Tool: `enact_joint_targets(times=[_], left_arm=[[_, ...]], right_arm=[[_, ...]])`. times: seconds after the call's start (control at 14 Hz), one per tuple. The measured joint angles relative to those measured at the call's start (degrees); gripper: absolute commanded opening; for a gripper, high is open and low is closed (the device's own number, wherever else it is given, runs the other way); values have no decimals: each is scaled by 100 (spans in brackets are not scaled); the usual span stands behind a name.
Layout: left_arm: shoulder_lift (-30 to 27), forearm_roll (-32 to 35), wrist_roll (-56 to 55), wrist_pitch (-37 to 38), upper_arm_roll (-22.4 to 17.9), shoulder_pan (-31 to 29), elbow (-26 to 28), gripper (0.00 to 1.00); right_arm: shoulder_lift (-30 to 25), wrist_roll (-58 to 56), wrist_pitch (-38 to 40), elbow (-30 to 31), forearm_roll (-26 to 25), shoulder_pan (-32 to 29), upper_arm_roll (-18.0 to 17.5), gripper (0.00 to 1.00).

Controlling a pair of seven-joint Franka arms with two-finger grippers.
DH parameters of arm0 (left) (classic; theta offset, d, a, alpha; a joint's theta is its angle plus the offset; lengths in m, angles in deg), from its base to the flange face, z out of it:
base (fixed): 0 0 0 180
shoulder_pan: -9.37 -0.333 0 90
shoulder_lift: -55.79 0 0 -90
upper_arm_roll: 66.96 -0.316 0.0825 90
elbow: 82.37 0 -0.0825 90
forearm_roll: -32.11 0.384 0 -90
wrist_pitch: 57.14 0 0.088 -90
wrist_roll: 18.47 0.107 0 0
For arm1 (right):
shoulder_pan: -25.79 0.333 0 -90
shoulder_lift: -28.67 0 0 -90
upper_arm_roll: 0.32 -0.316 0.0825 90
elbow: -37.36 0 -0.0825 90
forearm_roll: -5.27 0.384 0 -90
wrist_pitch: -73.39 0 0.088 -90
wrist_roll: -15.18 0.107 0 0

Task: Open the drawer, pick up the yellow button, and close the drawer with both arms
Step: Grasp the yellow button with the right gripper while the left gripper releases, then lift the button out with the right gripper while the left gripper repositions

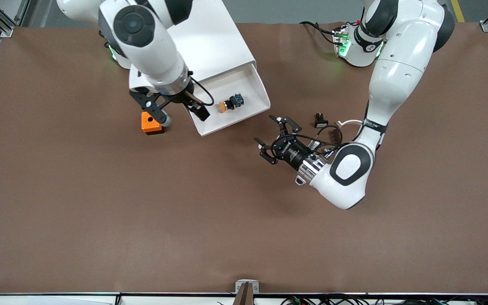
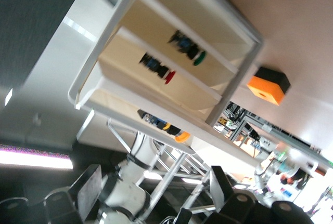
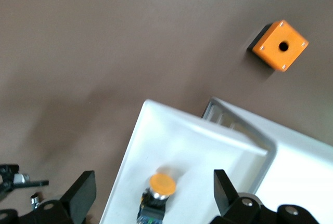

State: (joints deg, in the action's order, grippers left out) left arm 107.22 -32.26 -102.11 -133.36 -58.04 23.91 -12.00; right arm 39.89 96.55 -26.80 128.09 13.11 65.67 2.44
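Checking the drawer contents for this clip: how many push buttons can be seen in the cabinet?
3: an orange-capped push button in the open top drawer, a red-capped one and a green-capped one in lower drawers. Others may be hidden.

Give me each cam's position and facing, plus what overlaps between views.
Front: high across the table, facing the bases; shows both arms, open drawer, left gripper, right gripper.
Left wrist: low, facing the cabinet's drawer fronts; own fingers show.
Right wrist: above the drawer, looking down; own fingers show.
Shared by all three: button, orange cube.
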Motion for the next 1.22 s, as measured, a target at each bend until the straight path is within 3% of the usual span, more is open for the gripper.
enact_joint_targets(times=[0.29, 0.79, 0.93, 1.22], left_arm=[[-120, 743, 1686, -177, -36, 14, -146, 99], [-756, 2214, 3623, -1425, -65, -1, -206, 99], [-986, 2748, 3889, -1650, -76, -1, -213, 99], [-1399, 3960, 3954, -2198, -18, 93, -209, 99]], right_arm=[[126, 603, -575, 355, -3, 506, 4, 100], [551, 1185, -955, 510, -14, 965, 13, 100], [574, 1300, -1089, 659, -30, 1069, 15, 100], [576, 1535, -1154, 799, -118, 1179, 18, 89]])
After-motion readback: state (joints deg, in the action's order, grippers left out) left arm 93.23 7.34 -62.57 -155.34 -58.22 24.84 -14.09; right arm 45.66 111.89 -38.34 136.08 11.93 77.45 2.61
